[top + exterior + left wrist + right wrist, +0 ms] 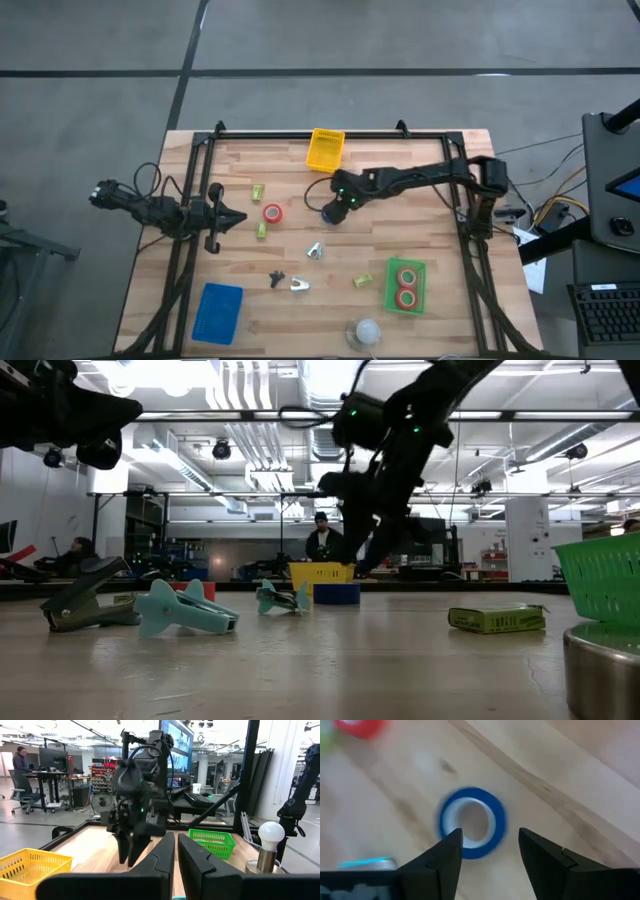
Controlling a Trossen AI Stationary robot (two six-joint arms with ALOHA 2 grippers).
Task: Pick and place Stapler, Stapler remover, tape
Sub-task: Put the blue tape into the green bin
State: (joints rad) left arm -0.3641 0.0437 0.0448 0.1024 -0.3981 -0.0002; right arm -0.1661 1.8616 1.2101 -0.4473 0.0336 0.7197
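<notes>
Here the right gripper [487, 845] hangs just above the blue tape roll [472, 822] with its fingers spread and nothing between them; the roll lies flat on the wooden table [430, 200] just ahead of the fingertips, its near rim cut off by one finger. In the high view that gripper [335, 210] covers most of the roll, leaving only a sliver of blue [330, 214], and the low view shows a dark blue block [336, 593] below the arm without revealing its ring shape. A red tape roll [272, 212] lies off to the gripper's side, blurred at the edge of the right wrist view [360, 727]. Two more red rolls [406, 285] sit in the green tray [390, 290], well apart from the gripper; the low view cuts this tray [605, 580] at its edge and hides its contents. The yellow tray [325, 148] stands beyond the gripper. Small stapler removers [300, 285] are hard to make out from above; the low view shows a teal one [185, 612] plainly. The left gripper [175, 857] waits clenched and empty by the table's left side.
</notes>
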